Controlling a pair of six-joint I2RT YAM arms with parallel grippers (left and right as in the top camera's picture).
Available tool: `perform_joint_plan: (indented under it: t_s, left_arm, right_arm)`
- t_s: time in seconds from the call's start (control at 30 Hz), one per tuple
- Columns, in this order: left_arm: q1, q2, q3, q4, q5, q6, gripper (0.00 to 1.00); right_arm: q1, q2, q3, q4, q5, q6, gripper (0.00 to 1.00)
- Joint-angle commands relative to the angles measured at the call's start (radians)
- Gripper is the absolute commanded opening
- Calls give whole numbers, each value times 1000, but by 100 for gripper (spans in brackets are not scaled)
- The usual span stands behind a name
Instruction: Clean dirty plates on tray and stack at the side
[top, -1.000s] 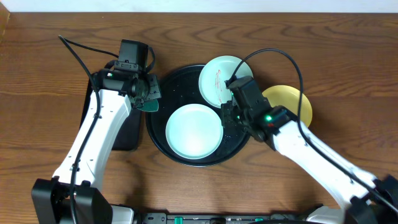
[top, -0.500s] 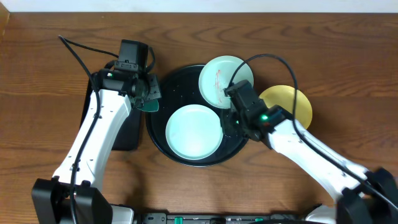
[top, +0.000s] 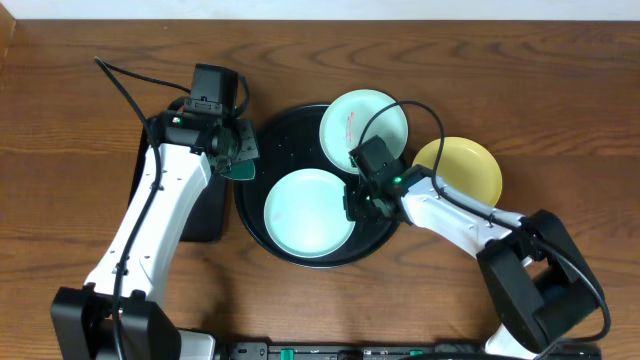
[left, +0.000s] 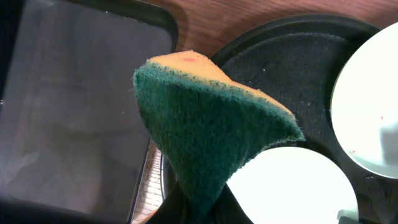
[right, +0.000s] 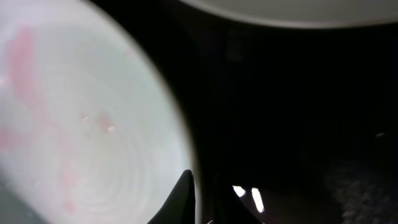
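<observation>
The round black tray (top: 262, 150) holds an aqua plate (top: 308, 212), which shows faint pink smears in the right wrist view (right: 81, 124). A second aqua plate (top: 372, 118) with a red smear rests on the tray's far right rim. The pale yellow plate (top: 468, 170) lies on the table to the right. My right gripper (top: 357, 200) is low at the near plate's right rim, and its fingertips (right: 200, 193) straddle that rim, nearly together. My left gripper (top: 232, 150) is shut on a green and yellow sponge (left: 211, 124) above the tray's left edge.
A rectangular black tray (top: 205, 215) lies under my left arm, left of the round tray; it also shows in the left wrist view (left: 74, 112). Dark wood tabletop (top: 520, 80) surrounds everything.
My right gripper has moved left and down from beside the smeared far plate to the near plate's right rim. That plate has shifted slightly left. The left arm has not moved.
</observation>
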Motion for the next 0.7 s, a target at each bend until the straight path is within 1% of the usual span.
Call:
perform_joint_plan:
  t_s: [0.0, 0.2, 0.3, 0.37, 0.43, 0.67]
  left_arm:
    - [2, 0, 14, -3, 7, -5, 7]
    - [2, 0, 14, -3, 7, -5, 7]
    - [2, 0, 14, -3, 7, -5, 8]
    - [2, 0, 14, -3, 6, -5, 8]
    - [2, 0, 14, -3, 7, -5, 7]
    - [2, 0, 14, -2, 6, -5, 7]
  right_arm:
    - [-25, 23, 13, 5, -31, 28, 1]
    - [-26, 18, 16, 8, -45, 24, 1]
    - [-27, -11, 27, 7, -86, -27, 1]
    - [-27, -50, 28, 6, -79, -52, 1]
    - [-27, -104, 28, -2, -48, -72, 1]
    - [-9, -299, 28, -64, 177, -167, 1]
